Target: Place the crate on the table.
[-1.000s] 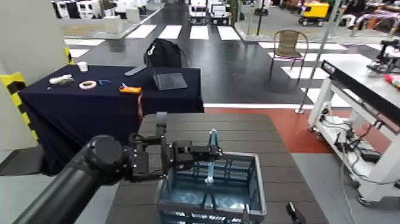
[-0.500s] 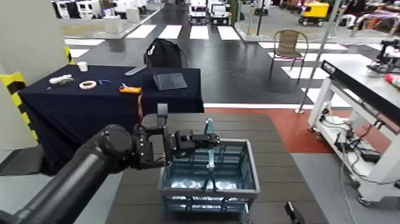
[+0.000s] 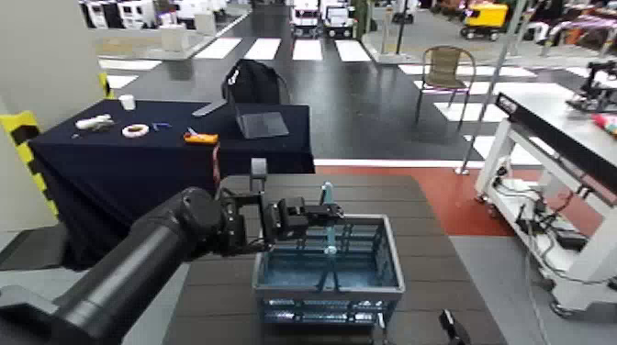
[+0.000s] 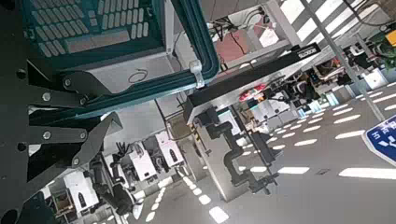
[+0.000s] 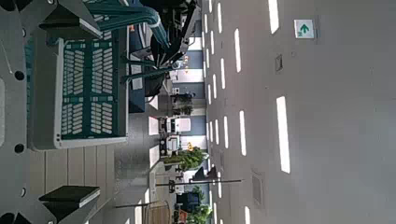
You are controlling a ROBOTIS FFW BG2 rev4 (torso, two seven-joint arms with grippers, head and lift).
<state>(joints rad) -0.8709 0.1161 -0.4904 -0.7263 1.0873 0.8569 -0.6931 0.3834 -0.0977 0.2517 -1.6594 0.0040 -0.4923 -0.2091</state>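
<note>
Over the dk brown plank table (image 3: 427,261), L gripper (image 3: 338,216) has its jaws closed on the upright teal handle (image 3: 328,195) of the blue crate (image 3: 329,307); L wrist view confirms the pinch. Crate is within the table outline in head view, rim roughly level, near the robot's side. Base contact w/ planks: can't tell, so may be hanging just above or already down.

Why held thus: handle rises over the basket, so one grip there prob. lets the load hang upright w/o tipping. R gripper (image 3: 418,328) waits low beside the crate, fingers spread, nothing between them; prob. parked clear of the lowering path.

Step in hand (judged): set-down, near the end. Next: ease down until base seats flat, then release. Risk: crate swinging on the thin handle, or one edge landing first.
</note>
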